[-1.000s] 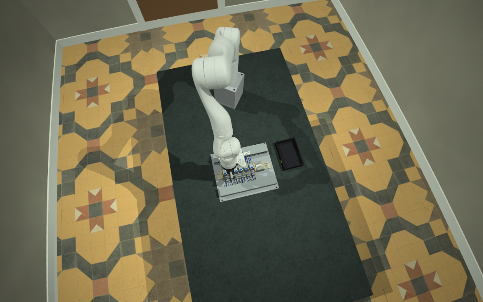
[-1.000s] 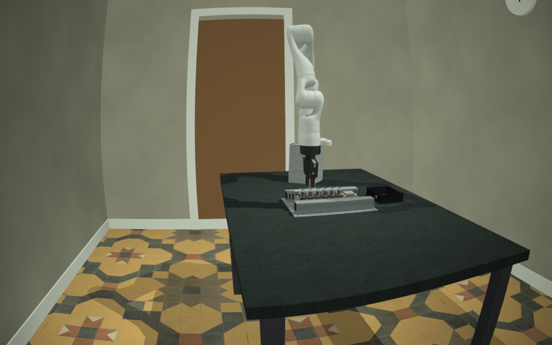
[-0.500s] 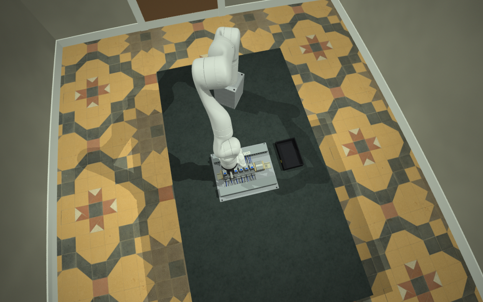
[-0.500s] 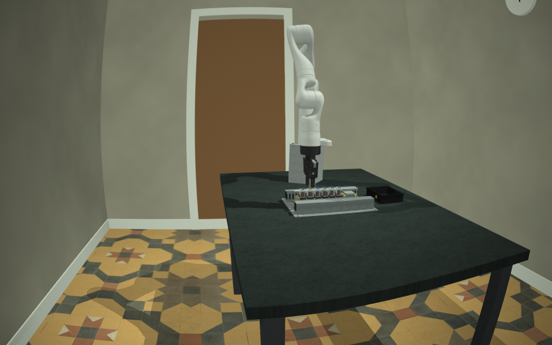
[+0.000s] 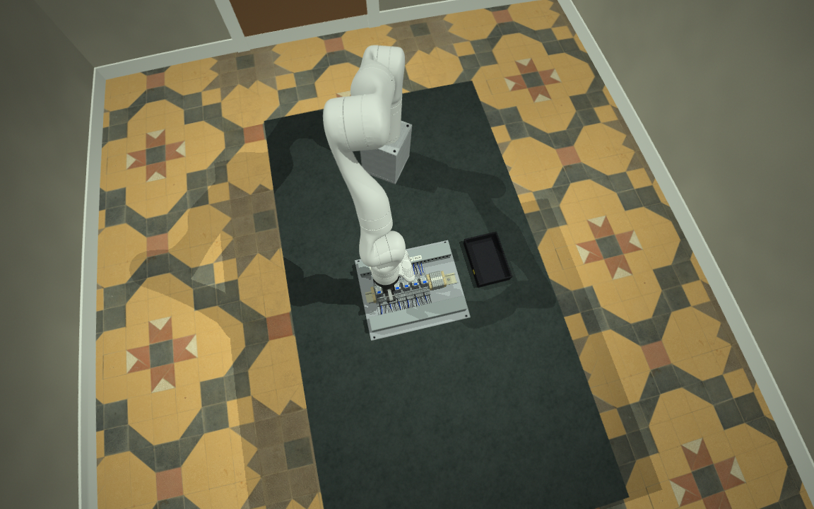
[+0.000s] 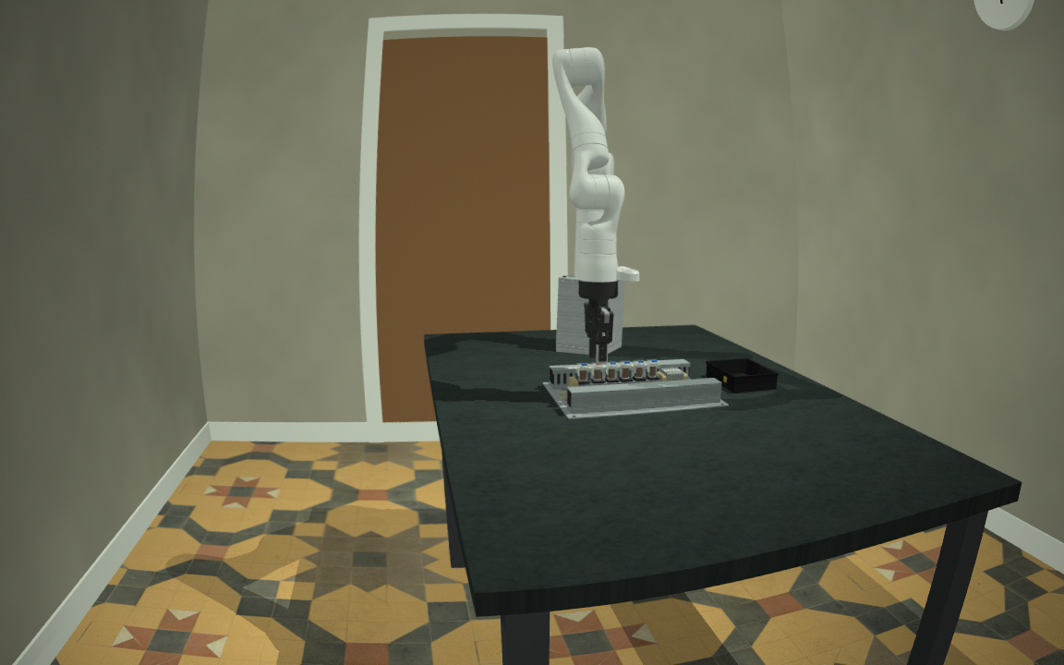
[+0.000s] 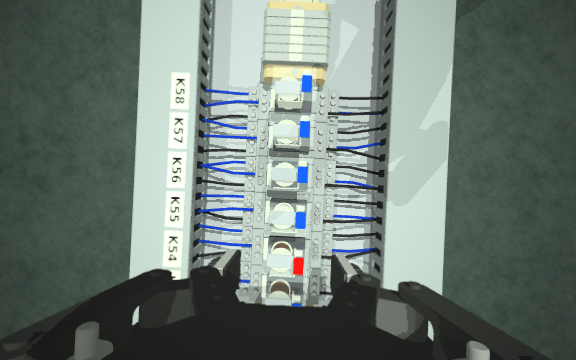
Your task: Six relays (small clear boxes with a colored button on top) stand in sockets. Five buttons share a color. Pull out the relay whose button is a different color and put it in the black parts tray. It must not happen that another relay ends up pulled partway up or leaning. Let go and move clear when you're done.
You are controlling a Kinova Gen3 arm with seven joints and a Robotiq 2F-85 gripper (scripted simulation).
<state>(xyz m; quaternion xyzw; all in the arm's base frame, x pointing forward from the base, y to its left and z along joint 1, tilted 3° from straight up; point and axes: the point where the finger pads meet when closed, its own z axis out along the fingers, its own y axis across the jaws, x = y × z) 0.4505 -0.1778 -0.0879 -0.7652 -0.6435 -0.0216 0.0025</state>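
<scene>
A grey wiring panel holds a row of clear relays in sockets. In the wrist view, several relays carry blue buttons. The relay beside label K54 carries a red button. A further relay lies nearest the camera, partly hidden by the gripper body. My gripper is open, low over the row, with one finger on each side of the socket strip at the red-button relay. The fingers do not touch it. In the side view the gripper hangs straight down just above the relays. The black parts tray is empty.
The tray sits on the dark table just right of the panel. A stack of pale terminal blocks ends the relay row on the tray side. Blue and black wires run from both sides of the sockets. The arm's grey base block stands behind the panel.
</scene>
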